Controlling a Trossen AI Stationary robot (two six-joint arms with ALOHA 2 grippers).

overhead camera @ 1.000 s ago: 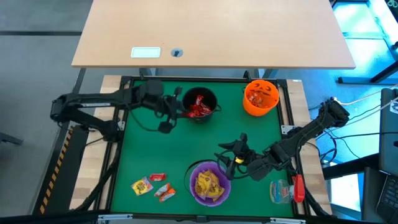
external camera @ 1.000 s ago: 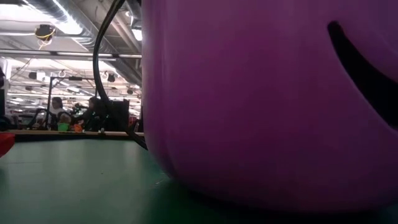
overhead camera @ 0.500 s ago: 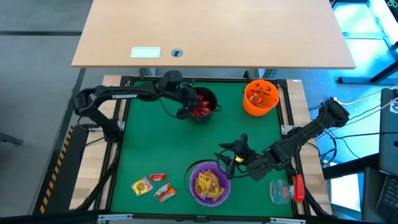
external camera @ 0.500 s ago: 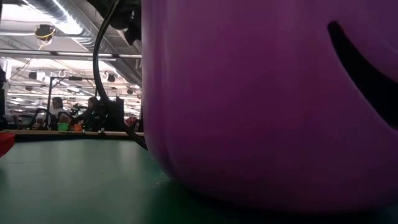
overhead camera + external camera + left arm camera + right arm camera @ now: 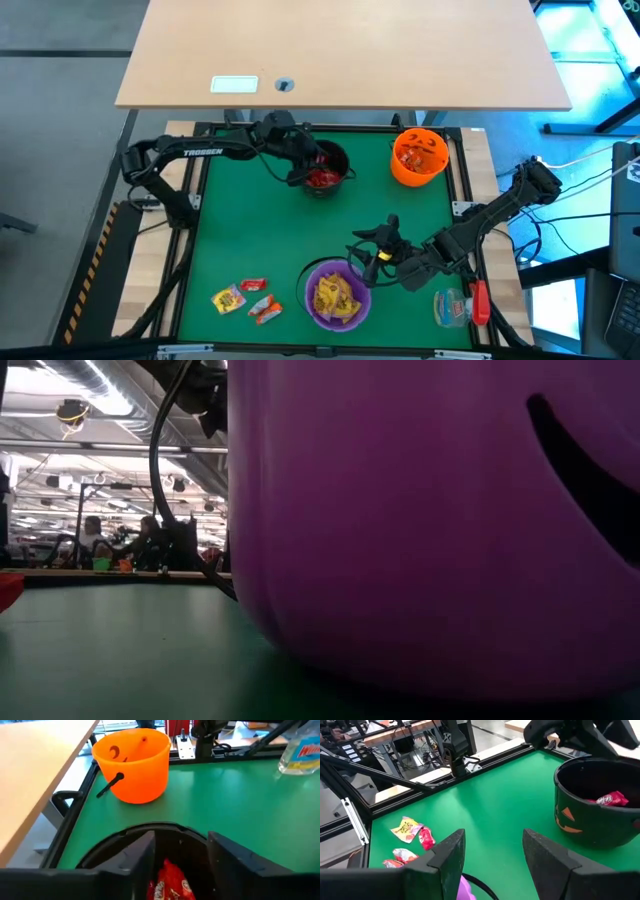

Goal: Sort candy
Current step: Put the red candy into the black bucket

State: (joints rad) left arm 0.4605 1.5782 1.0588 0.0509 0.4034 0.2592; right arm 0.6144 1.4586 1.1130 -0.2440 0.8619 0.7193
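Note:
Red candy (image 5: 320,178) lies in the black bucket (image 5: 338,158) at the far middle of the green mat. My left gripper (image 5: 300,172) hangs open over that bucket's left rim (image 5: 115,842), and a red candy (image 5: 167,882) shows down between its fingers. Orange candy fills the orange bucket (image 5: 418,157) at the far right. Yellow candy fills the purple bucket (image 5: 337,295) near the front edge. Loose candy (image 5: 245,297) lies on the mat at the near left. My right gripper (image 5: 372,252) stands open above the purple bucket's far right rim, with nothing between its fingers.
A clear plastic item with a red part (image 5: 460,305) lies at the near right. The mat's black frame (image 5: 195,200) runs along its sides. A wooden table (image 5: 340,50) stands beyond the far edge. The purple bucket (image 5: 430,530) fills the low view.
My left gripper has gone toward the table's right and down, from the mat left of the black bucket to just over that bucket's left rim. The buckets and the loose candy lie as before.

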